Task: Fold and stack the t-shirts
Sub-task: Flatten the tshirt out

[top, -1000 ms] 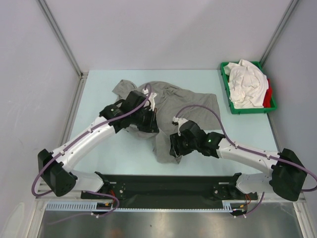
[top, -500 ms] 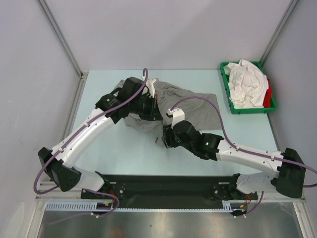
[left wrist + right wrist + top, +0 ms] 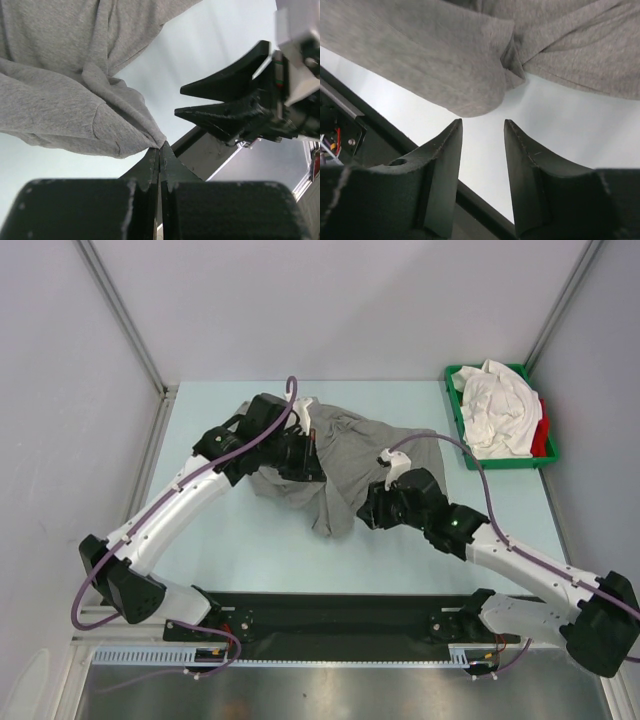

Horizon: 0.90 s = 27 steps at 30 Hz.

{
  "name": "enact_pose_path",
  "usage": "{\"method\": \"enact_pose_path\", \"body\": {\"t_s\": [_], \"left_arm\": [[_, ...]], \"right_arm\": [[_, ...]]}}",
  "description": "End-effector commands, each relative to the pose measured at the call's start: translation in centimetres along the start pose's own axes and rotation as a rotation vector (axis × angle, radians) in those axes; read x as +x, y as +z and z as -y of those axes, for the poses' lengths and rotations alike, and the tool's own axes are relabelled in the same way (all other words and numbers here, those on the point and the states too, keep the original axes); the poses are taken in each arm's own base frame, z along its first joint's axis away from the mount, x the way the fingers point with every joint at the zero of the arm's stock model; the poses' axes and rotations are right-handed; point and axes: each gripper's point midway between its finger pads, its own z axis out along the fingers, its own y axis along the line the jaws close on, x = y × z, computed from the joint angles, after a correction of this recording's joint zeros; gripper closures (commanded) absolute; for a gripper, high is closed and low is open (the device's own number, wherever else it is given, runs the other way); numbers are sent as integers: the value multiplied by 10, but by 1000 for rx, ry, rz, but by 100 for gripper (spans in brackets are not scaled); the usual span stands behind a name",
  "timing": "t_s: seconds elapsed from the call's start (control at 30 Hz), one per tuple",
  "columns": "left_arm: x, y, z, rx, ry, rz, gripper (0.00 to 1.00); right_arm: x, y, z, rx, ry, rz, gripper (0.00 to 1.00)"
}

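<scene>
Grey panel walls (image 3: 350, 300) box in a pale counter (image 3: 225, 540). L side first: the left fingers (image 3: 154, 161) are shut tight on a corner of the grey shirt (image 3: 345, 450). A small point of cloth is nipped at the tips, w/ the rest falling away in slack folds.

The shirt sits mid-counter, bunched and twisted, one lobe drooping toward the near edge. It is not flat and not yet folded.

Next over, the right fingers (image 3: 454, 137) stand moderately apart w/ nothing between them. They are just short of a rounded fold of the shirt, w/ bare counter under the gap.

Far R at the back is a green tray (image 3: 505, 466) holding crumpled white shirts (image 3: 495, 405) and a bit of red shirt (image 3: 543, 435) along its R side. None of those is folded, so the task looks early.

Handling, my read:
- **Feel:** light, soft knit w/ no stiffness. It will sag and bunch wherever unsupported, and layers will drag along together.
- **Risk:** damage is unlikely. The main risk is grabbing two layers or a mid-panel wad.
- **Hold:** best for R is prob. an edge or corner, hem or shoulder seam, away from the L pinch, so the pair can stretch it flat.

Which corner L has, I can't tell.
</scene>
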Motion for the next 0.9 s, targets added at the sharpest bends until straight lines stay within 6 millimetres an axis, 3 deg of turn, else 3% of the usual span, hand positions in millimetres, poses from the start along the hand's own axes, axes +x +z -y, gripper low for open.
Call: {"method": "enact_pose_path", "body": {"t_s": [0.0, 0.27, 0.33, 0.4, 0.47, 0.87], "left_arm": [[-11, -8, 13, 51, 4, 34, 100], [-17, -6, 17, 67, -7, 33, 100], [-18, -6, 16, 66, -12, 34, 100], [-17, -5, 16, 67, -16, 29, 100], [-17, -5, 17, 70, -16, 29, 100], [-18, -5, 17, 71, -22, 25, 100]], "right_arm": [[22, -3, -17, -184, 7, -61, 56], [45, 24, -20, -277, 61, -109, 61], [48, 27, -26, -321, 84, -115, 59], [49, 31, -21, -324, 125, -100, 47], [50, 32, -19, -322, 154, -97, 45], [63, 48, -2, -286, 230, -126, 47]]}}
